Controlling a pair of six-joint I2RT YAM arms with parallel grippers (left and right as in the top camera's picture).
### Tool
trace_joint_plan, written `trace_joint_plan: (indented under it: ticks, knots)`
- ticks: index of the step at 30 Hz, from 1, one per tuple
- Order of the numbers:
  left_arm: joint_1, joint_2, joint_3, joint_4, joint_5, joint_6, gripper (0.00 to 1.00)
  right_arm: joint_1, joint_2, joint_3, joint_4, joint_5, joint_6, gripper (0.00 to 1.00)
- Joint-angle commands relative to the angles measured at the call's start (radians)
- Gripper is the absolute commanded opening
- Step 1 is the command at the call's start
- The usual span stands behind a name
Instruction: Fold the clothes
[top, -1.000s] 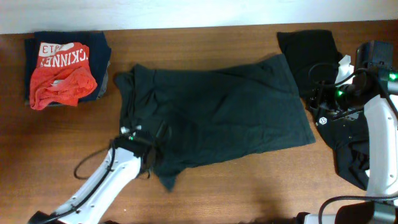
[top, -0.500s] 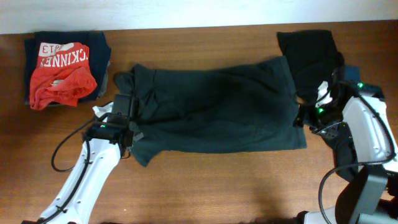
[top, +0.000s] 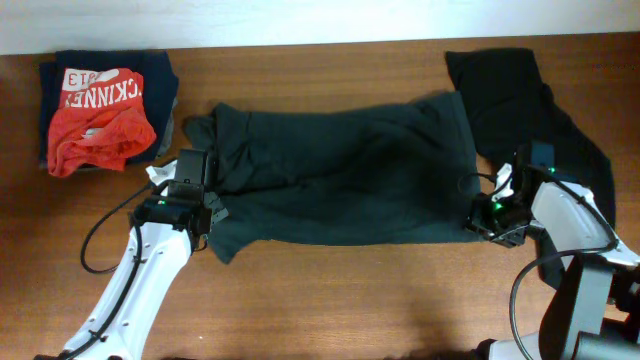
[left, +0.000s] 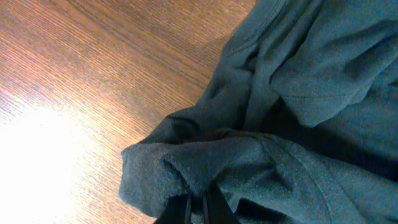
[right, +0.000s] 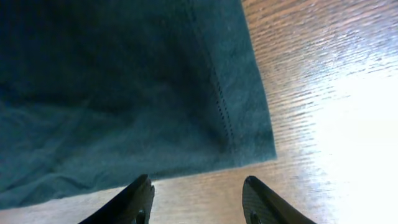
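A dark green shirt (top: 340, 175) lies folded in a long band across the middle of the table. My left gripper (top: 207, 213) is shut on its left end; the left wrist view shows the fingers (left: 200, 208) pinching a bunched fold of the cloth (left: 273, 112). My right gripper (top: 481, 222) is open and empty just off the shirt's right front corner. In the right wrist view, its fingers (right: 199, 193) straddle bare wood below the hem (right: 124, 93). More black clothes (top: 515, 90) lie at the right.
A folded pile with a red shirt (top: 100, 115) on top sits at the back left. The black clothes reach down the right side past my right arm. The wooden table (top: 350, 300) shows in front of the shirt.
The shirt's left front end has been pulled back and to the left. My left gripper moved back with the left end. My right gripper came forward to the right corner and is now open.
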Motion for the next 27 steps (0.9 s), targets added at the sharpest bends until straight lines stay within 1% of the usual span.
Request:
trace_joint_plan:
  ticks: [1, 3, 6, 7, 10, 13, 16, 19, 20, 22, 23, 24, 25, 27]
  knots:
    - [0.005, 0.0, 0.014, 0.004, -0.018, 0.019, 0.0, -0.001, -0.002, -0.045, 0.046, 0.039, 0.013, 0.51]
    - [0.005, 0.0, 0.014, 0.003, -0.018, 0.019, 0.0, -0.001, -0.002, -0.077, 0.083, 0.044, 0.013, 0.51]
    - [0.005, 0.0, 0.014, 0.004, -0.018, 0.019, 0.01, -0.001, -0.002, -0.092, 0.097, 0.107, 0.042, 0.53]
    - [0.005, 0.0, 0.014, 0.004, -0.018, 0.019, 0.01, -0.001, -0.002, -0.095, 0.102, 0.118, 0.042, 0.57]
    - [0.005, 0.0, 0.014, 0.004, -0.018, 0.019, 0.01, -0.001, -0.002, -0.105, 0.116, 0.121, 0.042, 0.62]
    - [0.005, 0.0, 0.013, 0.004, -0.018, 0.019, 0.0, -0.001, -0.002, -0.124, 0.147, 0.121, 0.043, 0.63]
    - [0.005, 0.001, 0.013, 0.004, -0.023, 0.019, 0.0, -0.001, 0.0, -0.16, 0.2, 0.119, 0.084, 0.62]
    - [0.005, 0.002, 0.013, 0.004, -0.03, 0.019, 0.0, 0.0, 0.01, -0.165, 0.209, 0.113, 0.092, 0.52]
    - [0.005, 0.002, 0.013, 0.004, -0.029, 0.019, 0.01, 0.0, 0.01, -0.165, 0.209, 0.113, 0.092, 0.38]
    - [0.005, 0.002, 0.013, 0.003, -0.029, 0.019, 0.0, 0.0, 0.01, -0.164, 0.21, 0.113, 0.12, 0.2]
    - [0.005, 0.002, 0.013, 0.003, -0.029, 0.019, 0.0, 0.0, 0.01, -0.164, 0.209, 0.113, 0.13, 0.17]
    - [0.005, 0.002, 0.013, 0.0, -0.029, 0.019, 0.01, 0.0, 0.009, -0.163, 0.208, 0.108, 0.136, 0.07]
    - [0.005, 0.002, 0.013, -0.004, -0.029, 0.019, 0.0, 0.0, 0.006, -0.155, 0.197, 0.094, 0.136, 0.04]
    - [0.005, 0.001, 0.014, -0.015, -0.029, 0.02, 0.01, -0.001, -0.003, -0.127, 0.157, 0.09, 0.136, 0.04]
